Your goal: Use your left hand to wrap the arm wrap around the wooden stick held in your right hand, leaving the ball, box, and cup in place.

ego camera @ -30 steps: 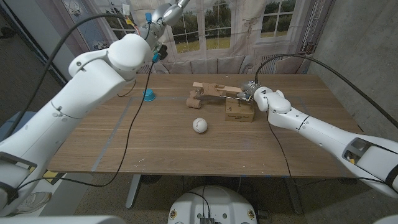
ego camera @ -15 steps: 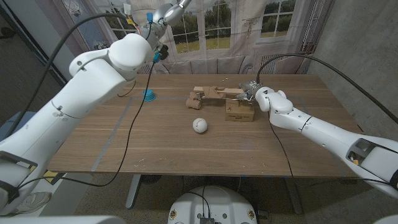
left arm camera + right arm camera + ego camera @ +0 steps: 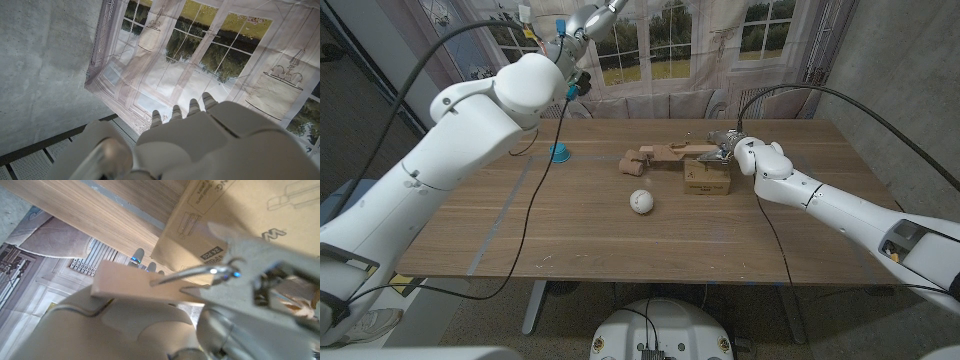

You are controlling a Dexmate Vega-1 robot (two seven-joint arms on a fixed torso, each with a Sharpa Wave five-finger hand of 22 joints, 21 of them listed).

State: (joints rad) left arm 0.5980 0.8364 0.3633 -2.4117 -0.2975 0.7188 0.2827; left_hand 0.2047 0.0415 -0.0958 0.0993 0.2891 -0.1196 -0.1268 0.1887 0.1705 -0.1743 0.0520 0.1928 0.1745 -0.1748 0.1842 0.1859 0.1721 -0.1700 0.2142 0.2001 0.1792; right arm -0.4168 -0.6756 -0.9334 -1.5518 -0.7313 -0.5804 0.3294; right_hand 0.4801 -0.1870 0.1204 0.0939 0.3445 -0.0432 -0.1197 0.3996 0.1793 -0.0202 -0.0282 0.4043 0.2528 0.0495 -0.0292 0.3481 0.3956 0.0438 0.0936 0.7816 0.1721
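While the right hand point(image 3: 728, 148) sits open around the flat pale wooden stick point(image 3: 682, 151) just above the brown cardboard box point(image 3: 706, 178), the tan arm wrap point(image 3: 636, 160) looks bunched at its far end, and the raised left hand point(image 3: 582, 20), finger state unclear, has wrapping left.

The desk point(image 3: 580, 230) is matt, grained wood. The wooden stick point(image 3: 682, 151) is pale and bare, the box point(image 3: 706, 181) plain brown cardboard, and the ball point(image 3: 640, 201) white at six o'clock from the stick.
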